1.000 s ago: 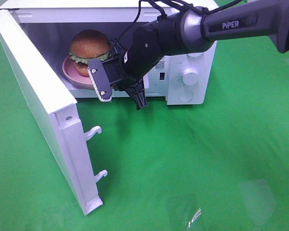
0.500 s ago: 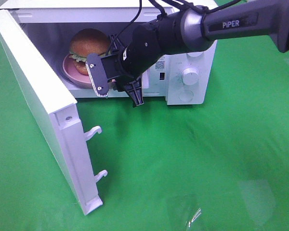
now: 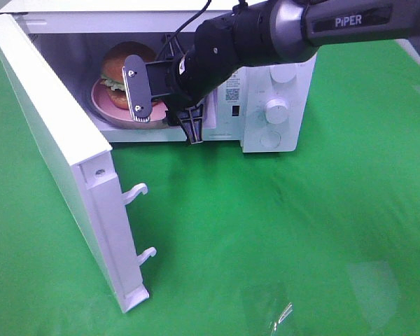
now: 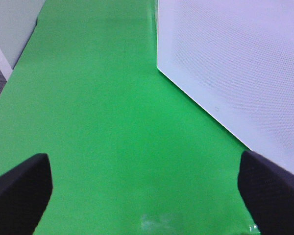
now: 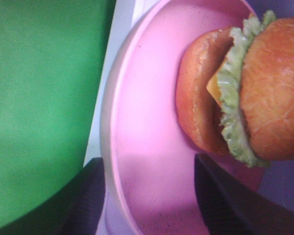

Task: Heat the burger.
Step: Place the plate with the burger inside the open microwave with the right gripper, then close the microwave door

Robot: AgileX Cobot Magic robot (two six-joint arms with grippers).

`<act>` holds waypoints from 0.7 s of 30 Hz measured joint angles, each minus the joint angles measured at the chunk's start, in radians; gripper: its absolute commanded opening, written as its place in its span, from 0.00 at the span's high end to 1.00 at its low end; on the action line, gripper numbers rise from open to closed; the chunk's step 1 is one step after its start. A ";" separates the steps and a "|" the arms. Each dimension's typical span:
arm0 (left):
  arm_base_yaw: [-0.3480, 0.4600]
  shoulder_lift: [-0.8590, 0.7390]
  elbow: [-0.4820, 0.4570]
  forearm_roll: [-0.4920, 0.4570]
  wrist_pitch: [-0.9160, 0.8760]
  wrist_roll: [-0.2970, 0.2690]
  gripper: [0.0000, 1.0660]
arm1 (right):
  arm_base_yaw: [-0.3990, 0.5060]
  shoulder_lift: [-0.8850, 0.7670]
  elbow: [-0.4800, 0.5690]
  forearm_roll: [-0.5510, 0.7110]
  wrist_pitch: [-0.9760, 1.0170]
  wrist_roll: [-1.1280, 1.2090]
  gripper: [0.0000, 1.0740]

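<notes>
The burger is seen on a pink plate inside the microwave, whose door is swung wide open. From the high camera the right gripper is shown at the microwave's mouth, just in front of the plate, with part of the burger hidden behind one finger. How the jaws stand to the plate cannot be told from there.

That is supplied by the right wrist camera. The two dark fingers are held apart, one outside the plate's rim and one over its pink floor, so that the rim lies between them and nothing is clamped. The burger is shown close up there, lettuce and cheese between its buns, clear of both fingers.

The left gripper is left out of the high view. In its own wrist camera its fingertips are seen spread wide with nothing between them, above green cloth and near a white dotted panel.
</notes>
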 measured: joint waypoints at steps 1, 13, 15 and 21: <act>0.000 0.000 0.000 0.000 0.000 0.000 0.11 | 0.000 -0.006 0.000 -0.007 0.004 0.008 0.44; 0.000 0.000 0.000 0.000 0.000 0.000 0.11 | 0.000 -0.087 0.109 -0.031 0.008 0.024 0.44; 0.000 0.000 0.000 0.000 0.000 0.000 0.11 | 0.000 -0.110 0.139 -0.033 0.008 0.025 0.44; 0.000 0.000 0.000 0.000 0.000 0.000 0.11 | 0.010 -0.171 0.210 -0.036 0.006 0.025 0.43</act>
